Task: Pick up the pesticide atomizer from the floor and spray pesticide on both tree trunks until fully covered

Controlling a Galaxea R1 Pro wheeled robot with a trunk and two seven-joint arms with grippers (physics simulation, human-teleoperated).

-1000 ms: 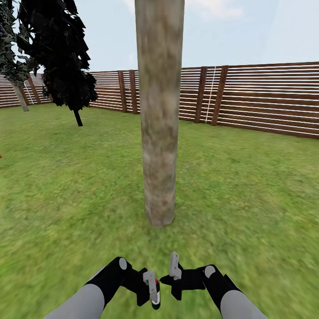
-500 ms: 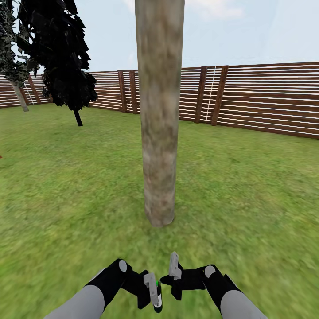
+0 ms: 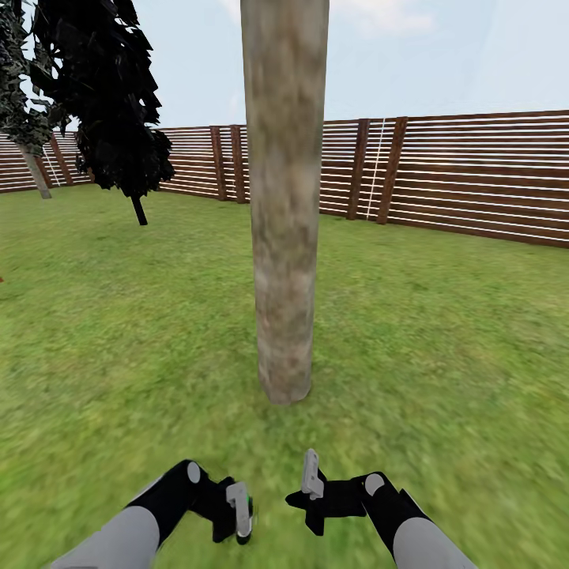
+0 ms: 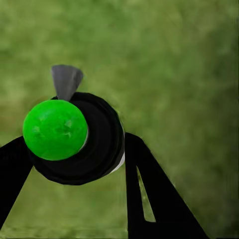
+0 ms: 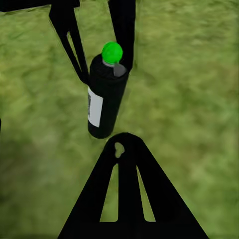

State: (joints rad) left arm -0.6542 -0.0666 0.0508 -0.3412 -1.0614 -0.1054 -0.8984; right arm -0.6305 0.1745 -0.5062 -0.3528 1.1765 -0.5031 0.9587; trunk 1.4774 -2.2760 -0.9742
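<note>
Green lawn, slat fence behind, thick tree trunk dead ahead. Left gripper low at the view's left, fingers pinching the black atomizer, held upright above the grass, green cap on top, grey nozzle beside it. Right gripper just beside, holding nothing; can't tell its finger spacing.

Your arms had pale grey forearm shells and black wrist housings, each with a small round grey cap at the joint. The left gripper and right gripper showed black fingers, with a light grey camera-like housing on each wrist. From the wrist cameras the fingers were flat black triangular plates with slotted cut-outs.
</note>
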